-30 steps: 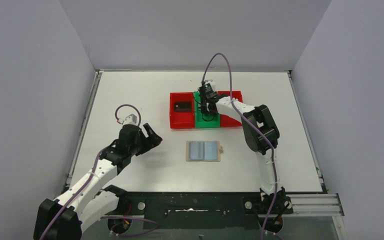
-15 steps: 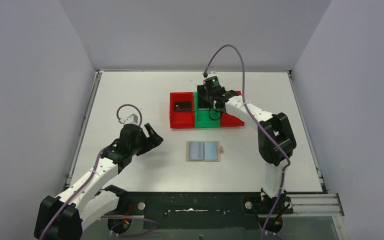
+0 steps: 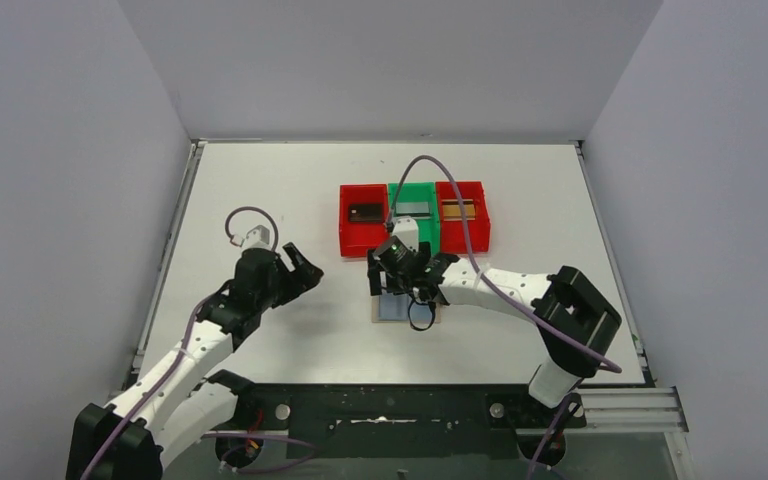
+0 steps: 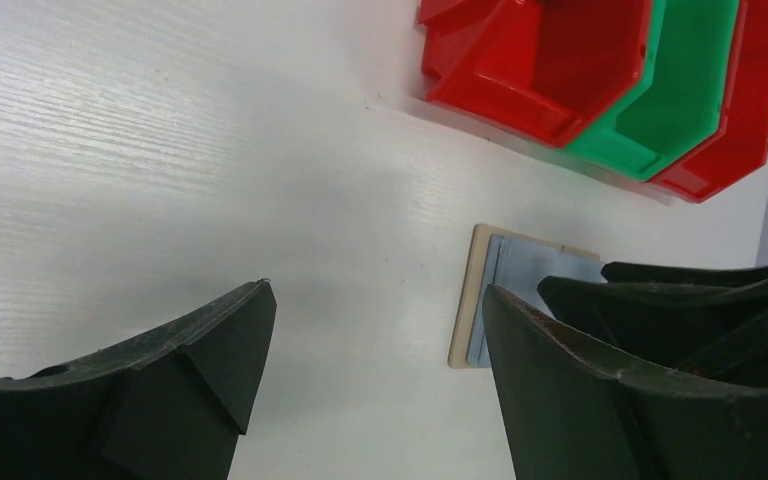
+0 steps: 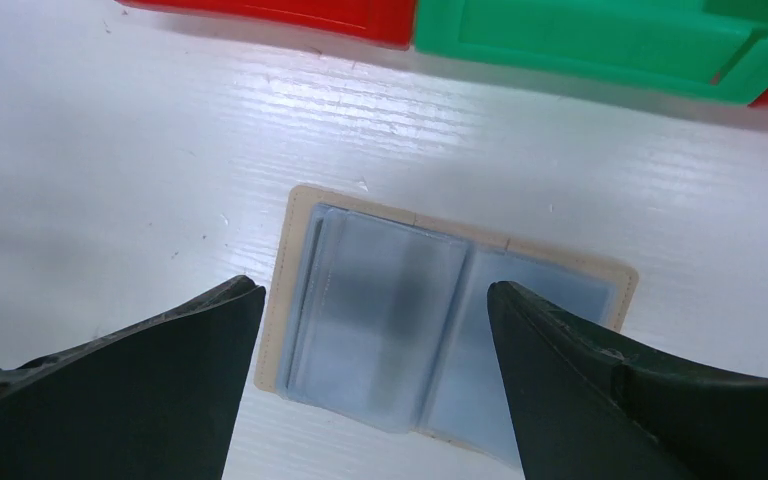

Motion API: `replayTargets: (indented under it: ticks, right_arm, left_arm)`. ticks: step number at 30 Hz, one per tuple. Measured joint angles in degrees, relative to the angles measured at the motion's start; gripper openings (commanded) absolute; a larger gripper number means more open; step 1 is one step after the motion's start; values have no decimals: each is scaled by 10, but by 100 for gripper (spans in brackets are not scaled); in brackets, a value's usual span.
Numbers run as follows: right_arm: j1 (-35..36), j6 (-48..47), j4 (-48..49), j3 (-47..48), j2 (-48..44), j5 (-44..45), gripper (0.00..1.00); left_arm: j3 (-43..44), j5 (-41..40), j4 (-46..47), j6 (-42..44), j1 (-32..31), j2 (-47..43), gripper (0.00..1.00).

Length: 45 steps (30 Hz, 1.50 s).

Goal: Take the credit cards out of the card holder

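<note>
The card holder (image 5: 400, 320) lies open on the table, beige rim around light blue sleeves that look empty. My right gripper (image 5: 375, 292) hovers just over it, open, with nothing between its fingers; from above the right gripper (image 3: 408, 280) covers only the back part of the card holder (image 3: 392, 308). Three credit cards lie in the bins: a dark card (image 3: 365, 212) in the left red bin, a silver-grey card (image 3: 412, 209) in the green bin, a gold-brown card (image 3: 457, 210) in the right red bin. My left gripper (image 3: 300, 270) stands open and empty to the left of the holder (image 4: 500, 290).
The left red bin (image 3: 350, 238), green bin (image 3: 397, 195) and right red bin (image 3: 478, 235) stand in a row just behind the holder. Bare white table lies left of the holder and under the left gripper (image 4: 377, 290). Grey walls enclose the table.
My right arm drew back from over the bins to above the card holder, and its jaws opened wide. A silver-grey card now shows in the green bin. The left arm barely moved.
</note>
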Motion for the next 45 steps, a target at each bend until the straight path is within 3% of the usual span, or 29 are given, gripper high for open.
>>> replayTargets:
  ticks: [11, 20, 23, 29, 36, 45]
  right_arm:
    - [10, 60, -12, -10, 35, 23, 75]
    - [10, 66, -16, -10, 56, 15, 72]
    - [10, 67, -12, -10, 61, 9, 67]
    - [9, 73, -7, -10, 62, 6, 46]
    - [-10, 75, 19, -25, 58, -10, 28]
    - [-68, 81, 124, -119, 8, -104, 23]
  left_arm:
    - [-10, -14, 4, -15, 0, -24, 76]
    - [-12, -14, 4, -22, 0, -24, 76]
    - [-12, -14, 4, -23, 0, -24, 76]
    - [-13, -14, 4, -23, 0, -24, 76]
    - [-13, -12, 4, -23, 0, -22, 76]
    - [-13, 49, 49, -3, -1, 19, 73]
